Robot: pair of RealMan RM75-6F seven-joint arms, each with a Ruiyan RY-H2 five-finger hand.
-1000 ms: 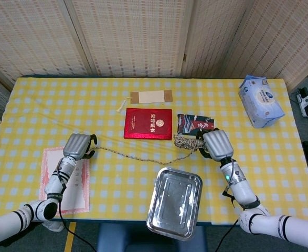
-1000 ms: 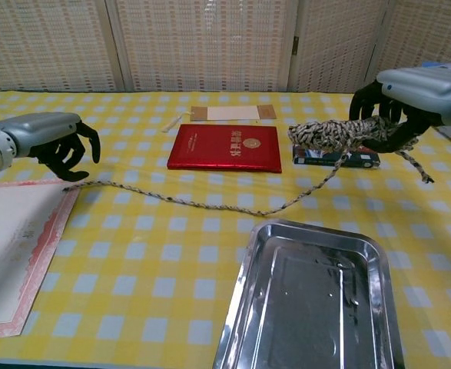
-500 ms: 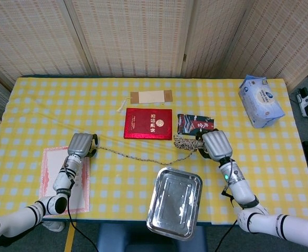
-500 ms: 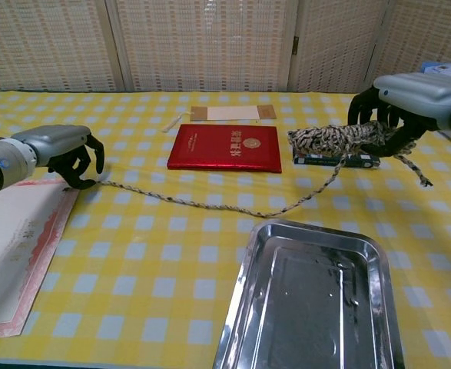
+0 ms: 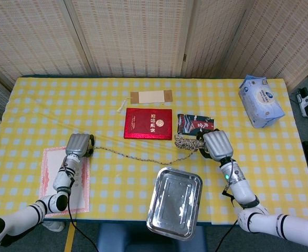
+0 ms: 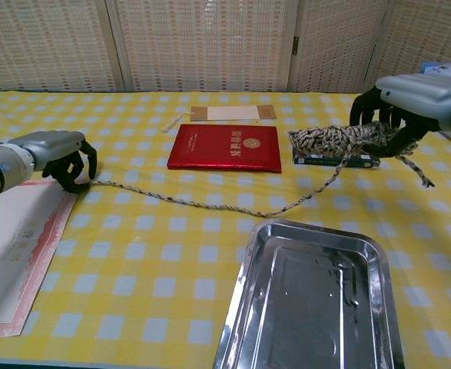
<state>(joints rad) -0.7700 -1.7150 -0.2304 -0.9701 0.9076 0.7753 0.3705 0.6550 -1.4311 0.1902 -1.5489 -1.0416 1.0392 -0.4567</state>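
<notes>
Here a table spread with a yellow-and-white checked cloth (image 5: 143, 170) stands before a wall of pale woven panels. On the cloth lie a red booklet (image 5: 148, 124), a tan bookmark card (image 5: 151, 97) behind it, a small dark packet (image 5: 195, 124) to its right, and a pack of wet wipes (image 5: 260, 101) at the far right corner. A steel tray (image 5: 174, 202) sits at the near edge, and a pink-bordered certificate (image 5: 53, 181) lies at the near left.

Against the frames of a second ago, the left hand (image 5: 78, 145) has dropped from just above the cloth to the rope's free end and drawn its fingers in over it; the line of rope across the cloth looks much the same. The right hand (image 5: 215, 144) has barely shifted, its bundle sitting slightly lower than before.

The left hand's fingers (image 6: 77, 165) are curled down tight at the end of the braided rope (image 6: 210, 204), touching it by the certificate's corner; whether they actually pinch it cannot be told from either view. The right hand's fingers (image 6: 379, 123) are curled around the coiled bundle of the same rope, holding it just above the dark packet. From the bundle the rope trails down onto the cloth, runs past the tray's far edge and reaches the left hand. A short tail hangs to the right of the right hand.
</notes>
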